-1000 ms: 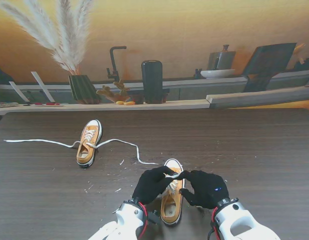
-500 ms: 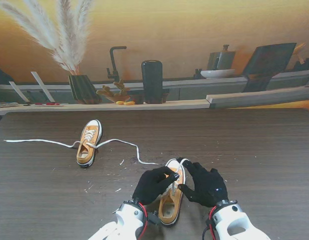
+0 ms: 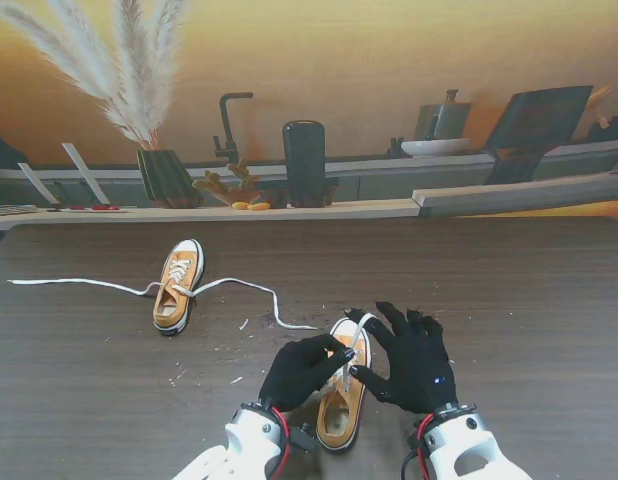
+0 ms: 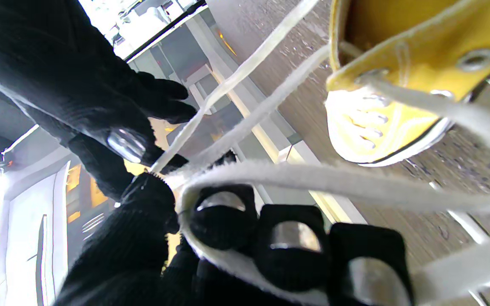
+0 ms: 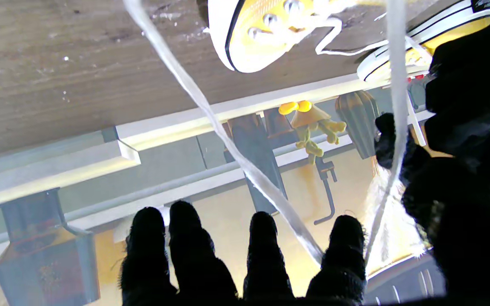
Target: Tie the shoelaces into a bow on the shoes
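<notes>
Lying well left of both hands point(image 3: 309, 370), second shoe point(image 3: 177, 285).

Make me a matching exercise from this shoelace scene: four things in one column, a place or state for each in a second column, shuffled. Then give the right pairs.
Things
1. near shoe
2. far shoe
3. left hand
4. right hand

Places or states
A. fingers spread apart, a lace running past them
B. alone on my left, laces trailing loose across the table
C. closed on a white lace
D. between the two hands, close to me

Pairs: 1-D, 2-B, 3-C, 4-A
</notes>
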`<state>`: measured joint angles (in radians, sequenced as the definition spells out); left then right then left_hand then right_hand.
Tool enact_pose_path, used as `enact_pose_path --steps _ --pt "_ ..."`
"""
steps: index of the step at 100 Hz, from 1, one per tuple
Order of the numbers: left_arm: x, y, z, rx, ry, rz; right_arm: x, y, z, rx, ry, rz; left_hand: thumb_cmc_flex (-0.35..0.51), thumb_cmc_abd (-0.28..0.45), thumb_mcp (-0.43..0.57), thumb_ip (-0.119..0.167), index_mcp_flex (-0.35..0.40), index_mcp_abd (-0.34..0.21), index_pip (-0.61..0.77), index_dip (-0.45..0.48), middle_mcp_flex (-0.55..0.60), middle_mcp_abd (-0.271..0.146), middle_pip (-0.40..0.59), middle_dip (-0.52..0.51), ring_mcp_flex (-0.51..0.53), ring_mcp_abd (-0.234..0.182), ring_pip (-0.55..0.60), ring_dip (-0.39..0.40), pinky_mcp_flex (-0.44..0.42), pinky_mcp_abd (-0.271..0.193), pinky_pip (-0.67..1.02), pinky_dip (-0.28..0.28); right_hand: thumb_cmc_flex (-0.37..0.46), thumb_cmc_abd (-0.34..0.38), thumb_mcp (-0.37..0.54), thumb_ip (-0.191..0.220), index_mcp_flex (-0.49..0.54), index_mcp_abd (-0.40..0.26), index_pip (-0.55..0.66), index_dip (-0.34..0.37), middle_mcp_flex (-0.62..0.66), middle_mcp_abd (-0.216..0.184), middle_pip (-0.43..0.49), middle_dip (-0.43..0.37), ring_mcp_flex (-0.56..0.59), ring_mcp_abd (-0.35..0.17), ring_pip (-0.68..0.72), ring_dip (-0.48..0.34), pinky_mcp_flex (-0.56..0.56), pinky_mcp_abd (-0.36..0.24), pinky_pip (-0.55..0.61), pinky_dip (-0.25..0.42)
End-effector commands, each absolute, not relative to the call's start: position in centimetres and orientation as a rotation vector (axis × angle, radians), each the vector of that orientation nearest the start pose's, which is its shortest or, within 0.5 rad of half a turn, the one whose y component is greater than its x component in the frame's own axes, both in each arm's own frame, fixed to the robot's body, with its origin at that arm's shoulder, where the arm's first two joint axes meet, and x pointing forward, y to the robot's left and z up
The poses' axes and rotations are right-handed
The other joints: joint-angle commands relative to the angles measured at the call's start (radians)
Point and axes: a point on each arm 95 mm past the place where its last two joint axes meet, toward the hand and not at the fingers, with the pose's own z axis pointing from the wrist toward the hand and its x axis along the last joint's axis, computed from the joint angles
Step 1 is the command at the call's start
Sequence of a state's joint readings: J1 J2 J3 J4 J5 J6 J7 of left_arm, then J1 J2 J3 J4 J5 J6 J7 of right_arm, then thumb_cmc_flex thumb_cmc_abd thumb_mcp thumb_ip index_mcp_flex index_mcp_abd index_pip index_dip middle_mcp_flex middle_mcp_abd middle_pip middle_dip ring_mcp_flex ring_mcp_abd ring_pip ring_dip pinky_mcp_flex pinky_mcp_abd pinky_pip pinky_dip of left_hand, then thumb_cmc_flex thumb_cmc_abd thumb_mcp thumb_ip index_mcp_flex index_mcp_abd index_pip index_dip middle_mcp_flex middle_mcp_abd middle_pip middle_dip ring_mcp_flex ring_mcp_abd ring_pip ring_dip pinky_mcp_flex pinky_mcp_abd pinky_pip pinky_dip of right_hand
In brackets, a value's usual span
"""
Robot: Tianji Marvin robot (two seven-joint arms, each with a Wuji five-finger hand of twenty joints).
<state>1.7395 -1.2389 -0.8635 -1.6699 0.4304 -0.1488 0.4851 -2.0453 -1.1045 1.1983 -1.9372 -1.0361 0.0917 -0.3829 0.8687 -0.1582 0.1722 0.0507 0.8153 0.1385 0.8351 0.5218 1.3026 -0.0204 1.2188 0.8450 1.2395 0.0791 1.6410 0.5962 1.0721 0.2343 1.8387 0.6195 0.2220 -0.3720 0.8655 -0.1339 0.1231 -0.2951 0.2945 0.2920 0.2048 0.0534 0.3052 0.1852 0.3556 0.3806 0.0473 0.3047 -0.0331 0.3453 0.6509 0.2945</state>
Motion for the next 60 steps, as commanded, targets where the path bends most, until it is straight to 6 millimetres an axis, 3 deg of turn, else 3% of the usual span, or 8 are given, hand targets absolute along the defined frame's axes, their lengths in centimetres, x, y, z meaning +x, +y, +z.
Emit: enact_pose_path --steps 1,8,14,25,32,34,42,60 --pt "27.7 -14.8 -35.2 -1.774 0.922 -2.273 24.9 4.7 -32.7 1.244 1.253 1.685 -0.014 -0.023 0.018 0.023 0.034 -0.097 -0.006 -0.021 0.039 0.027 -0.007 0.025 0.034 -0.022 0.03 0.008 0.016 -0.062 0.255 0.009 -0.019 -0.016 -0.044 0.014 -0.008 -0.07 0.023 -0.041 -0.032 -0.027 -0.093 -0.043 -0.031 0.02 -0.002 -0.026 -0.009 0.045 0.007 -0.033" --pt "27.7 -14.4 -35.0 -1.767 0.915 -2.265 24.7 4.8 -32.6 1.241 1.217 1.697 -0.019 -0.029 0.023 0.026 0.034 -0.1 -0.01 -0.025 0.039 0.026 -0.006 0.025 0.034 -0.022 0.031 0.009 0.016 -0.062 0.255 0.009 -0.004 -0.037 -0.038 0.009 -0.009 -0.114 0.087 -0.044 -0.027 -0.024 -0.082 -0.032 0.022 0.038 0.029 0.017 0.036 0.072 0.057 -0.038" --pt "27.6 -14.1 -34.8 -1.759 0.906 -2.259 24.5 4.9 -32.6 1.213 1.195 1.674 -0.023 -0.033 0.027 0.028 0.034 -0.103 -0.015 -0.03 0.039 0.027 -0.006 0.026 0.034 -0.022 0.031 0.009 0.016 -0.062 0.255 0.009 -0.003 -0.049 -0.033 0.004 -0.016 -0.129 0.163 -0.087 -0.026 -0.006 0.076 0.039 0.128 0.042 0.089 0.149 0.108 0.095 0.132 -0.023" --pt "27.6 -13.2 -34.3 -1.741 0.885 -2.247 24.2 4.9 -32.4 1.194 1.159 1.641 -0.029 -0.041 0.037 0.033 0.036 -0.102 -0.023 -0.037 0.037 0.029 -0.007 0.026 0.034 -0.022 0.031 0.009 0.016 -0.062 0.255 0.009 -0.004 -0.061 -0.041 0.003 -0.021 -0.138 0.228 -0.148 -0.029 0.013 0.547 0.244 0.35 -0.036 0.212 0.468 0.302 0.087 0.311 0.115" --pt "27.6 -12.7 -33.9 -1.728 0.874 -2.238 23.9 4.8 -32.2 1.197 1.144 1.635 -0.032 -0.044 0.041 0.035 0.035 -0.104 -0.027 -0.04 0.035 0.03 -0.008 0.026 0.034 -0.021 0.03 0.008 0.016 -0.062 0.255 0.009 -0.005 -0.064 -0.042 0.002 -0.021 -0.137 0.24 -0.173 0.037 0.011 0.765 0.463 0.473 -0.113 0.318 0.863 0.425 0.055 0.434 0.253" --pt "27.6 -12.5 -33.8 -1.724 0.871 -2.236 23.9 4.8 -32.1 1.202 1.144 1.636 -0.034 -0.044 0.041 0.035 0.035 -0.104 -0.027 -0.04 0.035 0.03 -0.008 0.026 0.034 -0.02 0.03 0.008 0.016 -0.062 0.255 0.009 -0.005 -0.062 -0.043 0.002 -0.021 -0.132 0.24 -0.177 0.062 0.008 0.799 0.494 0.498 -0.126 0.338 0.922 0.448 0.049 0.468 0.275" --pt "27.7 -11.9 -33.4 -1.713 0.86 -2.229 23.8 4.8 -32.1 1.237 1.124 1.666 -0.036 -0.045 0.043 0.035 0.035 -0.103 -0.029 -0.041 0.033 0.032 -0.009 0.027 0.033 -0.019 0.028 0.008 0.016 -0.061 0.255 0.008 0.004 -0.067 -0.036 0.004 -0.023 -0.087 0.288 -0.165 0.241 -0.002 0.848 0.564 0.624 -0.127 0.405 1.001 0.55 0.041 0.59 0.335" --pt "27.8 -11.1 -32.5 -1.691 0.834 -2.233 24.0 4.9 -32.3 1.318 1.092 1.766 -0.038 -0.051 0.048 0.036 0.038 -0.104 -0.033 -0.044 0.032 0.035 -0.01 0.028 0.034 -0.017 0.027 0.007 0.015 -0.059 0.255 0.005 0.031 -0.085 0.018 0.003 0.03 0.062 0.344 -0.142 0.438 -0.012 0.826 0.582 0.715 -0.12 0.464 1.036 0.626 0.031 0.663 0.351"
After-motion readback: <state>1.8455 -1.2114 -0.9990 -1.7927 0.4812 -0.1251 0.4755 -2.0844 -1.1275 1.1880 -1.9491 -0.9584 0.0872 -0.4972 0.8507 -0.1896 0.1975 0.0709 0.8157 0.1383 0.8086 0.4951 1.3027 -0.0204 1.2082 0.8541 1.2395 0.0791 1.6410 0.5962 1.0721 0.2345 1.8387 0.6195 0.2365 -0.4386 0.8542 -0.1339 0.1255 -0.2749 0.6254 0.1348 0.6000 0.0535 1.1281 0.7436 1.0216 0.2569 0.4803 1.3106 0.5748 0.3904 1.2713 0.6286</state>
